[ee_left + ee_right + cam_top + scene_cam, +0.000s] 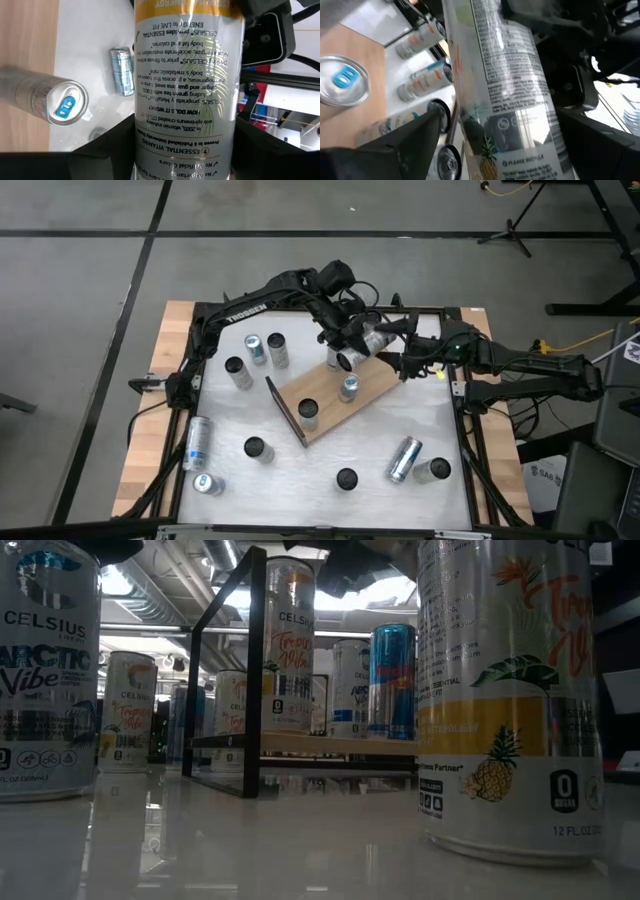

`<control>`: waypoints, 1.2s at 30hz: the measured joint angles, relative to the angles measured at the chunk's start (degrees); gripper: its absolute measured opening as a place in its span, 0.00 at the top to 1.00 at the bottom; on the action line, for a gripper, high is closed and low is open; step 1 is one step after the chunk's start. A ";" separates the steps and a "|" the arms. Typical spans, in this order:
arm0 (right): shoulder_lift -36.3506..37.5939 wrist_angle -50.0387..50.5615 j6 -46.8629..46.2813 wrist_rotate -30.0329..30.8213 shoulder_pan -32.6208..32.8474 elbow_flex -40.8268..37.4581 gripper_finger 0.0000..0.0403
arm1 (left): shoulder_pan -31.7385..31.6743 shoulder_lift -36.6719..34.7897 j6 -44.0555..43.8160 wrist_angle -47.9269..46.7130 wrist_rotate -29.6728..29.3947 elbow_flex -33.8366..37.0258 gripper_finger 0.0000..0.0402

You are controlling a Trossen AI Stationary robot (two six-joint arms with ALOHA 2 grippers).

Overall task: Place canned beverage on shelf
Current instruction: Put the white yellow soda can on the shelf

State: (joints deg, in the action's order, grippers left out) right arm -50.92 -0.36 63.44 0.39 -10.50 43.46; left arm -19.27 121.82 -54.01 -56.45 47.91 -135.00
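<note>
Pale-printed can [362,345], tilted above the far end of the shelf [375,388], is clamped by the left gripper [350,350] with the open right gripper [408,360] alongside; next: upright it and lower

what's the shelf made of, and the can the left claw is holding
The shelf looks like light wood or wood-grain laminate, matte, with a thin dark, probably metal, end frame. The held can in the left claw looks like printed aluminium with a glossy sheen.
</note>
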 joint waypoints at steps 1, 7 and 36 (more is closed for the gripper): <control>0.00 0.02 0.00 -0.86 0.00 0.00 0.08 | 0.25 0.00 -0.08 0.03 -0.02 0.00 0.43; -0.51 0.20 -0.03 -5.61 -0.02 0.00 0.08 | 1.42 0.00 -1.33 -0.06 -0.16 0.00 0.43; -2.54 -1.60 -0.13 -0.53 0.02 -0.04 0.18 | 1.78 0.00 -7.12 0.22 -3.99 0.00 0.43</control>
State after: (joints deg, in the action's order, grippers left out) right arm -53.45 -1.97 63.31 -0.14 -10.48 43.42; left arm -17.50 121.82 -61.12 -56.23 43.92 -135.00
